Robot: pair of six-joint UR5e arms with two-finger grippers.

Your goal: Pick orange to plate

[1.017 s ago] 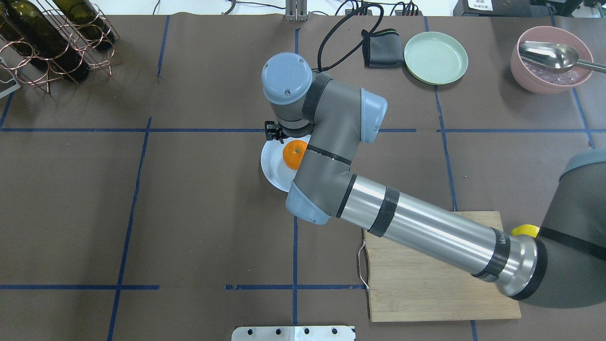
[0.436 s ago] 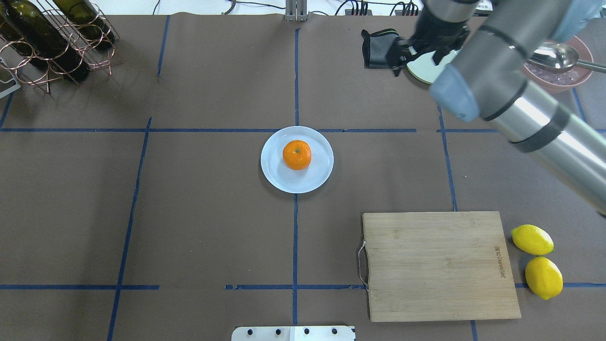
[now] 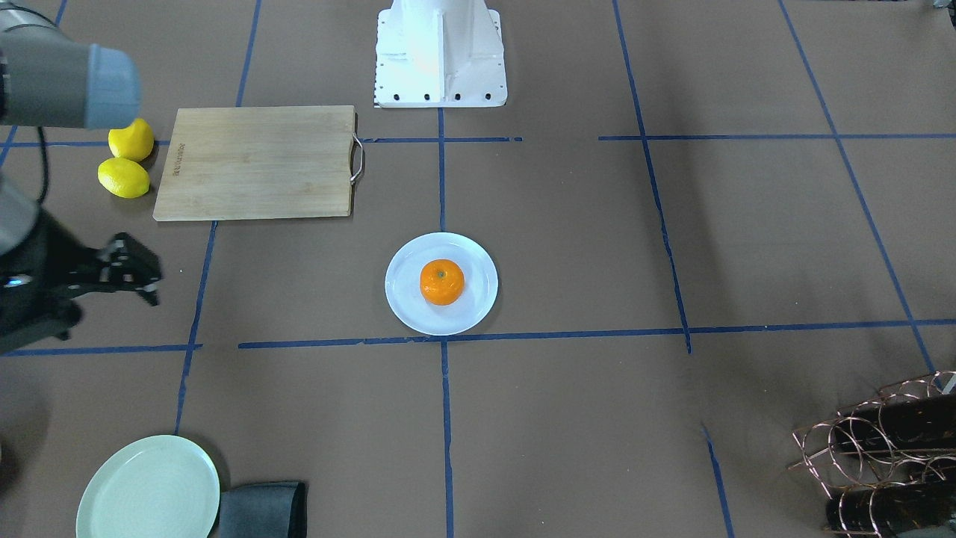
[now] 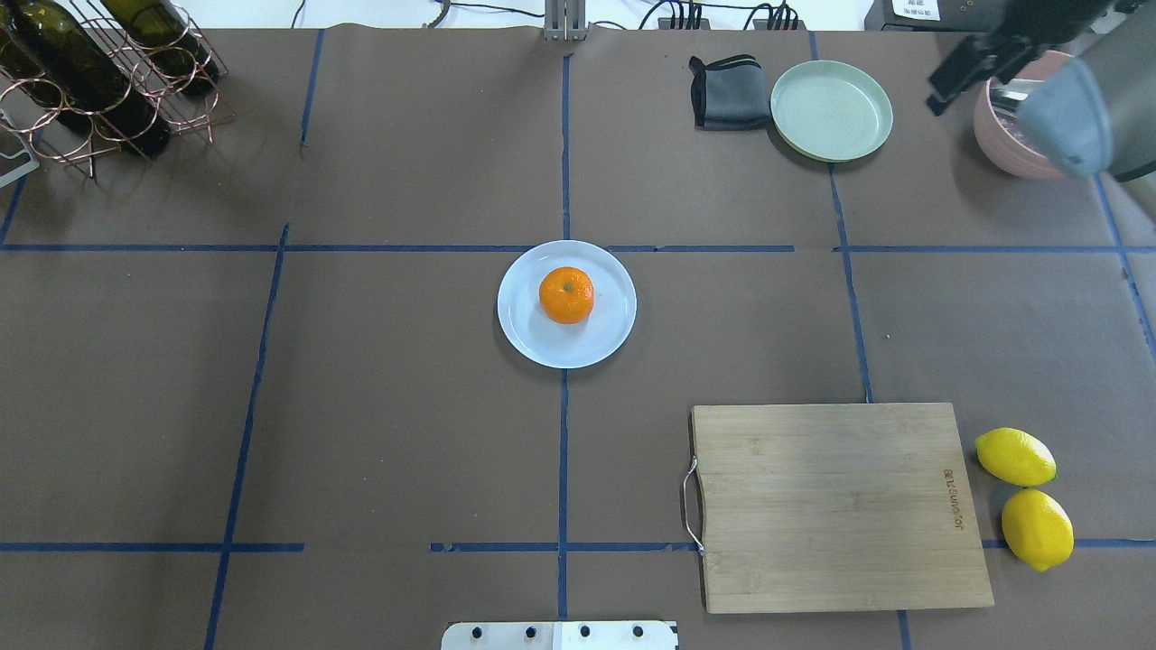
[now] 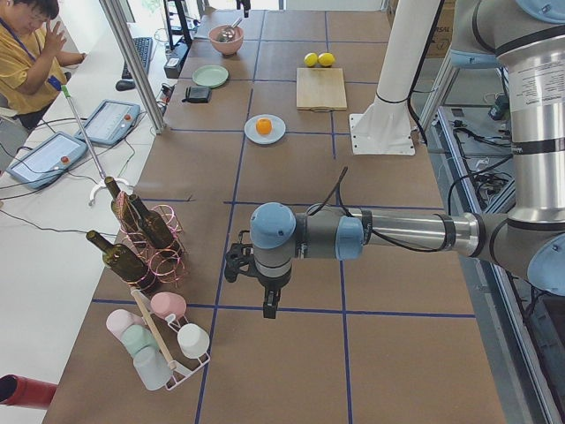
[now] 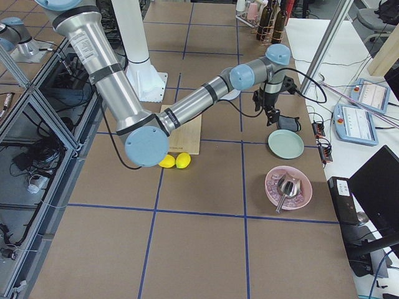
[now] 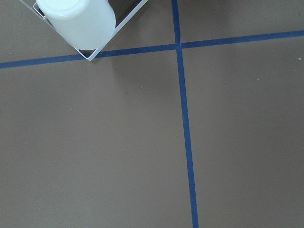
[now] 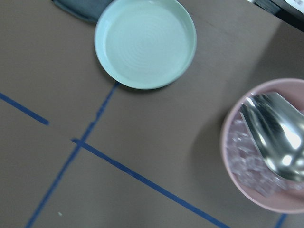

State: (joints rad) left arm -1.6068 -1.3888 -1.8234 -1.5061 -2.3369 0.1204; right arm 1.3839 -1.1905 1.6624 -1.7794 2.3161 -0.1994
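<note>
Pale plate [image 4: 533, 343] bears the orange [image 4: 566, 295], well apart from both jaws.

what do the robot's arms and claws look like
Both arms are built alike: silver tubes with black bands, grey joints and pale blue round caps. The right arm ends in a black right claw. The left arm carries a looping black cable and ends in a black left claw.

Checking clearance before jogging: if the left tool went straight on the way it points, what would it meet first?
Probably the bare table. The left tool points down, and its wrist view shows brown cover and blue tape mid-frame; a white cup sits only at the corner.
</note>
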